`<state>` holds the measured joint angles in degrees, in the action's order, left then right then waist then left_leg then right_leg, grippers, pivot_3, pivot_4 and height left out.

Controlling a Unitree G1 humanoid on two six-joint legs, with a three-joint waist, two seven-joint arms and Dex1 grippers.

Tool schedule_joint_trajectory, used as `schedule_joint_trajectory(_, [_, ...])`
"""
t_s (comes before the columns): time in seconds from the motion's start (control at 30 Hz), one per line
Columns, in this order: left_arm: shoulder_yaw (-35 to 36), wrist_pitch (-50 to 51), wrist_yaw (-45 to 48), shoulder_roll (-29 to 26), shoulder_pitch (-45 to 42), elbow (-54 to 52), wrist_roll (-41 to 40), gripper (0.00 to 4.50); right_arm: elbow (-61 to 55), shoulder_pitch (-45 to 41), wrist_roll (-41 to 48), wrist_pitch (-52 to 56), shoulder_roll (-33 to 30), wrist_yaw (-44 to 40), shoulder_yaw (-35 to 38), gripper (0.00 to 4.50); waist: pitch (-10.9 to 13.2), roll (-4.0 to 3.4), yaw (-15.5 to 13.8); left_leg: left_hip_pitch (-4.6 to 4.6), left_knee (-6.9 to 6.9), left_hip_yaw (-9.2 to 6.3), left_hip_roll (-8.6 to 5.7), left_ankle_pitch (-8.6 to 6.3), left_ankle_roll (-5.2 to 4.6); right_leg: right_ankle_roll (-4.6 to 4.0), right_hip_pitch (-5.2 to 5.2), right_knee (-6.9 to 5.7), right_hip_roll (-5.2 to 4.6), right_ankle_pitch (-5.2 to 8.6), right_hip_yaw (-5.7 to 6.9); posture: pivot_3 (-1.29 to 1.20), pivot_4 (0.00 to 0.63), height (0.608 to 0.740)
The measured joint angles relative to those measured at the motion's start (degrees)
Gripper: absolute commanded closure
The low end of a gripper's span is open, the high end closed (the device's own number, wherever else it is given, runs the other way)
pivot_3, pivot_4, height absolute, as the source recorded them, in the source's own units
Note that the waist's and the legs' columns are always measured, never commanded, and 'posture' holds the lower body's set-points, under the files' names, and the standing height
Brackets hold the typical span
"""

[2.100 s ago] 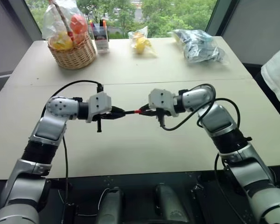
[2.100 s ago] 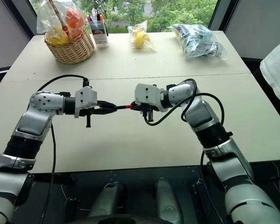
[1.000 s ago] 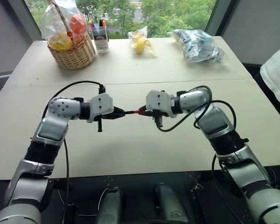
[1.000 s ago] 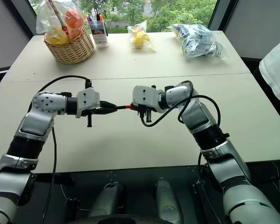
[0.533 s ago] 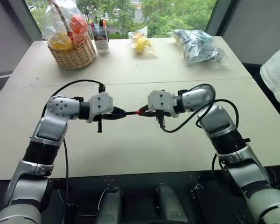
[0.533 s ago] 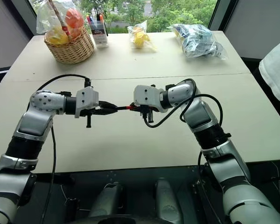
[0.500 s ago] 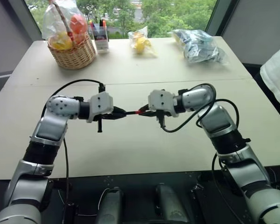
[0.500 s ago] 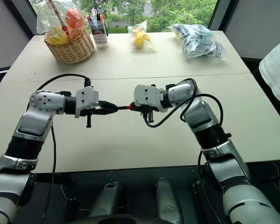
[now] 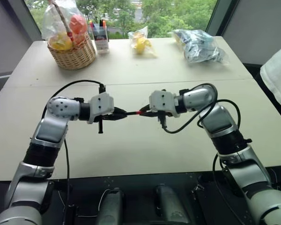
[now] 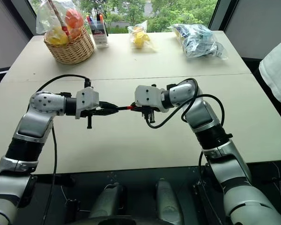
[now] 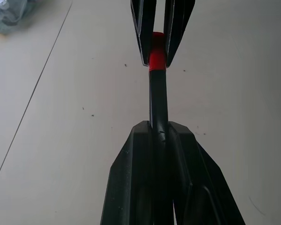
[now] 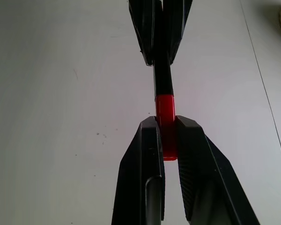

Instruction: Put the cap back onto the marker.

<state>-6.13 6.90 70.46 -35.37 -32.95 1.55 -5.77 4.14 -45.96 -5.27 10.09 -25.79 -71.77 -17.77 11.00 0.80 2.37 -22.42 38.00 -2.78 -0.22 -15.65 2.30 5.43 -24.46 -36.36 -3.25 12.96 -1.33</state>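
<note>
The left gripper clamps the marker; the right gripper pinches the red cap, apparently seated. Next, I'd judge, letting go of the cap.

Beige table, wicker basket, pen holder, two plastic bags

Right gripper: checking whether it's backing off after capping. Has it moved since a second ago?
Yes. The right gripper has shifted slightly toward the robot's right along the table seam, still around the cap.

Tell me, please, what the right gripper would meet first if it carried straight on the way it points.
Probably the left gripper: the right gripper, around the cap, faces it along the marker.
</note>
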Motion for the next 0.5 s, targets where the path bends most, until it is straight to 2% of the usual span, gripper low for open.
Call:
schedule_joint_trajectory(0.07, [-0.4,0.3,-1.3,1.5,1.5,-2.3,-0.4,4.50,-0.2,-0.1,0.1,-2.4,1.4,-0.2,-2.2,2.34,0.0,0.01,0.1,0.01,0.00,-0.01,0.02,0.00,0.00,0.00,0.00,-0.01,0.01,0.00,0.00,0.00,0.150,0.740])
schedule_joint_trajectory(0.1, [-0.3,0.4,-1.9,1.2,2.6,-2.9,-0.8,4.50,-0.1,0.0,0.2,-3.1,1.2,-0.2,-2.8,1.73,0.0,-0.01,0.1,0.01,0.00,0.00,0.02,0.00,0.00,0.00,-0.03,-0.04,0.01,0.00,-0.01,0.00,0.150,0.740])
schedule_joint_trajectory(0.37, [3.5,3.8,-7.5,-3.7,13.5,-9.2,-2.0,4.50,2.4,0.0,0.7,-4.0,-4.9,1.6,-0.8,1.73,0.0,-0.01,-0.1,0.01,0.00,0.00,0.01,0.00,0.00,-0.01,-0.02,-0.03,-0.03,0.00,0.00,0.00,0.150,0.740])
schedule_joint_trajectory(0.5, [7.5,11.0,-15.0,-3.9,17.4,-13.7,-2.2,4.50,1.5,1.8,1.8,-0.8,-6.2,3.9,1.6,1.73,0.0,-0.01,-0.1,0.01,-0.01,-0.01,0.02,0.00,0.00,-0.01,-0.01,-0.03,-0.04,0.00,0.00,0.00,0.150,0.740])
